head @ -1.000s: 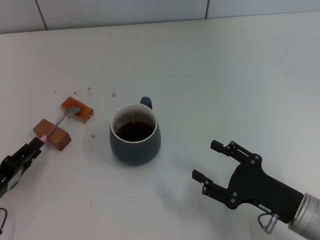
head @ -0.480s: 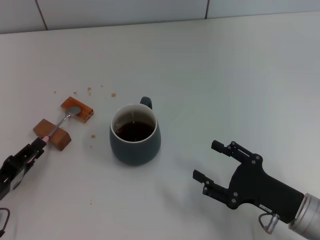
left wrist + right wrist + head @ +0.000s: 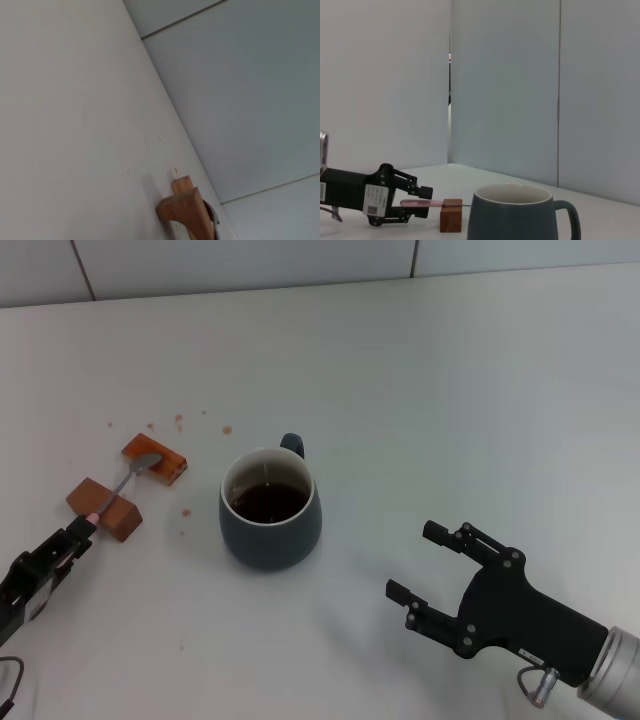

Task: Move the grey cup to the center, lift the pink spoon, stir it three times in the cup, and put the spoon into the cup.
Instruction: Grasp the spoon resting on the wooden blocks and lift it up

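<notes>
The grey cup (image 3: 270,508) stands on the white table, holding dark liquid, with its handle pointing away from me. It fills the bottom of the right wrist view, grey cup (image 3: 520,216). The pink spoon (image 3: 128,480) lies across two wooden blocks, silver bowl on the far one. Its pink handle end (image 3: 420,203) sticks out between the fingers of my left gripper (image 3: 78,533), which are still apart above and below it, as the left gripper (image 3: 422,202) shows side-on. My right gripper (image 3: 410,560) hovers open, right of the cup and nearer to me.
The two reddish-brown wooden blocks (image 3: 155,458) (image 3: 105,508) sit left of the cup; both blocks show in the left wrist view. Small brown crumbs (image 3: 180,420) dot the table (image 3: 450,390) beyond them. A tiled wall runs along the far edge.
My left arm has shifted slightly to the right while its fingertips stay at the spoon's handle end. The cup, spoon and right gripper have not moved.
</notes>
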### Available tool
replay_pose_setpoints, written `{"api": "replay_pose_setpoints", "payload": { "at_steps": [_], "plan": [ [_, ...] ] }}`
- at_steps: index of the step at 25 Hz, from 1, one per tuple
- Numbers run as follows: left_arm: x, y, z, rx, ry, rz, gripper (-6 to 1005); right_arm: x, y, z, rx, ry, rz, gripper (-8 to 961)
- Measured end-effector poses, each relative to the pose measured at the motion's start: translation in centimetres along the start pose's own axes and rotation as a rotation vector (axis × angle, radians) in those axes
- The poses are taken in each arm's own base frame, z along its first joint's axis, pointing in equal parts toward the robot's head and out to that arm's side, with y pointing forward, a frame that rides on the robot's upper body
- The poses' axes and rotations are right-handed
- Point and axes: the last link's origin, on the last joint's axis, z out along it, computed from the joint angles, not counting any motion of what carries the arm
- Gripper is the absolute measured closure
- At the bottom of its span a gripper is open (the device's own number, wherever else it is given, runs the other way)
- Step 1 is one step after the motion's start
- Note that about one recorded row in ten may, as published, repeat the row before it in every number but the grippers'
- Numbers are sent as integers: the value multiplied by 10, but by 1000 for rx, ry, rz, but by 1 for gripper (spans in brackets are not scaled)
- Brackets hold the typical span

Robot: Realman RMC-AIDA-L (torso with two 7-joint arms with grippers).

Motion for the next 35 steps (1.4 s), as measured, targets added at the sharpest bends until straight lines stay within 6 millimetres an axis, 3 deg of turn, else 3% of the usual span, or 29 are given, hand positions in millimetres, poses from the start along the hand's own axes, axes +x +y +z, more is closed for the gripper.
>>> {"api": "replay_pose_setpoints", "payload": {
  "at_steps": [7, 13, 23, 29, 35],
  "plan": [
    [0, -1, 1, 6, -1, 1, 646, 0, 0, 0, 0, 0, 0, 194],
    [0, -2, 1, 16, -6, 3, 833, 0, 0, 0, 0, 0, 0, 194],
    [0, 4, 6, -16, -64, 54, 874, 0, -1, 0, -1, 0, -1, 195],
    [11, 12, 14, -53, -125, 148, 870, -1, -1, 1, -3, -1, -2, 194],
    [41, 24, 23, -69, -204, 314, 867, -1, -1, 1, -3, -1, -3, 195]
  ]
}}
